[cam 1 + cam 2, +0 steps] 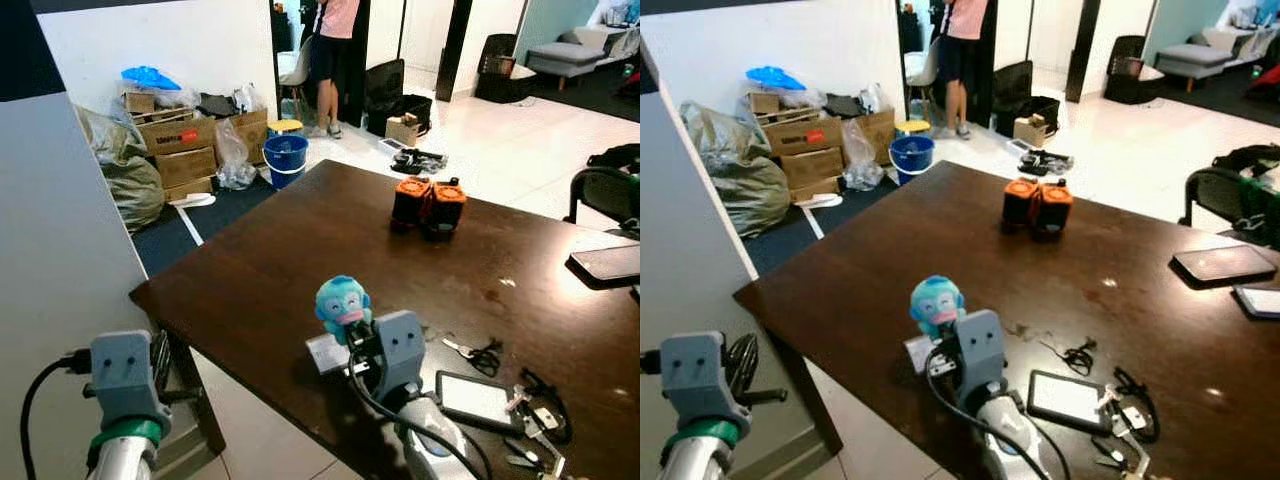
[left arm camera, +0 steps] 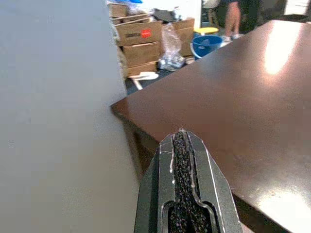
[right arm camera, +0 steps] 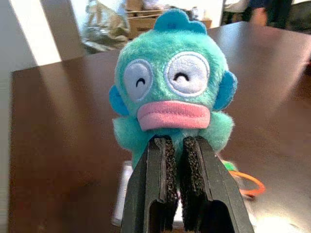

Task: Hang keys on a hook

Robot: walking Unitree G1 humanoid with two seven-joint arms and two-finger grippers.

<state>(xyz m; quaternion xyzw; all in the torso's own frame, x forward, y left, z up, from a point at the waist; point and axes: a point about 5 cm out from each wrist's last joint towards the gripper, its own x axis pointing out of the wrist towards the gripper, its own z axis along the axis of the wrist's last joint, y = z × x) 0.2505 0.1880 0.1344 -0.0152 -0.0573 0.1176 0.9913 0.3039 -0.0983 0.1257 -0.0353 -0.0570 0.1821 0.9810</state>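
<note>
A teal plush keychain (image 3: 172, 92) with a pink mouth is held upright above the front part of the dark wooden table (image 1: 290, 250). My right gripper (image 3: 175, 143) is shut on its lower body; the same plush (image 1: 342, 305) sits just above the grey wrist. A white tag (image 1: 325, 352) and an orange ring (image 3: 249, 184) lie beneath it. Loose keys (image 1: 475, 352) rest on the table to the right. My left gripper (image 2: 181, 133) is shut and empty, off the table's left corner beside a grey wall (image 1: 60, 260).
Two orange-and-black packs (image 1: 428, 205) stand mid-table, a dark phone (image 1: 610, 263) at the right edge, a small screen device (image 1: 478, 400) near the front. Cardboard boxes (image 1: 185, 145), a blue bucket (image 1: 285, 158) and a standing person (image 1: 330, 50) are beyond the table.
</note>
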